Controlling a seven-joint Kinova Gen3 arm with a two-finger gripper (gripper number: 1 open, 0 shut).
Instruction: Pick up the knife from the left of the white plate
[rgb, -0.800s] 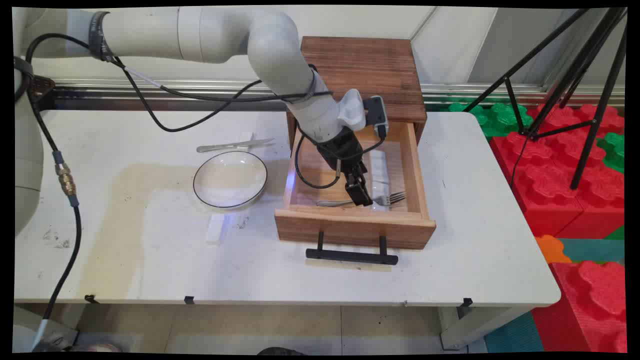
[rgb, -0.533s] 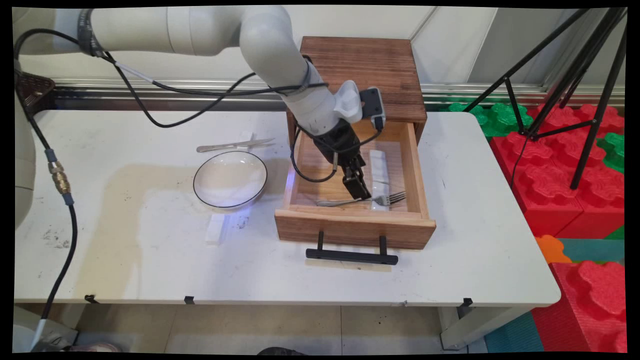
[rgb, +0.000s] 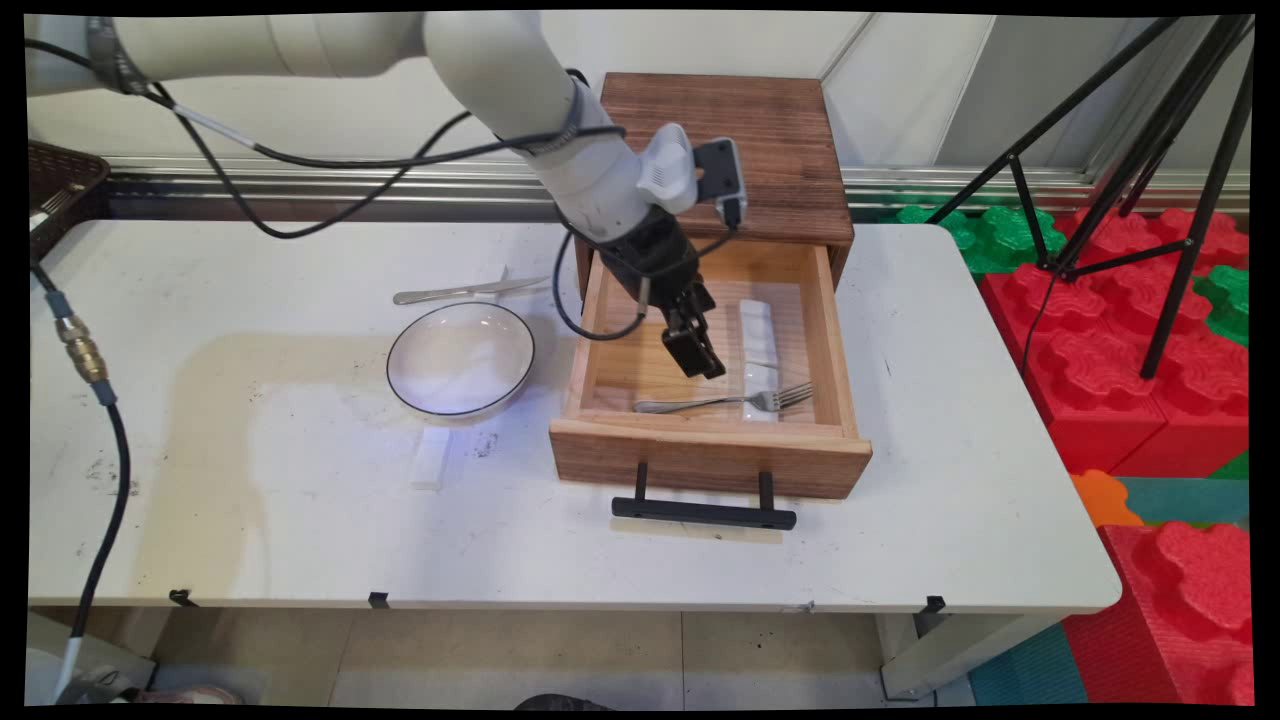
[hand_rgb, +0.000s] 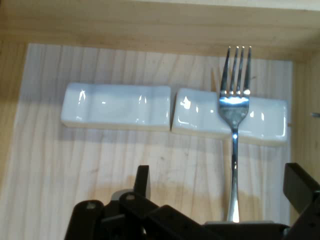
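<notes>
I see my black two-finger claw (rgb: 704, 362) spread apart and empty above the open wooden drawer (rgb: 840, 345) on the white table (rgb: 300, 520), the silver metal fork (rgb: 722, 402) at its 6 o'clock lying across a white ceramic rest (hand_rgb: 252, 120).

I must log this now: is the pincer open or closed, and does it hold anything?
Pincer: open, holding nothing, above the fork in the drawer.
</notes>
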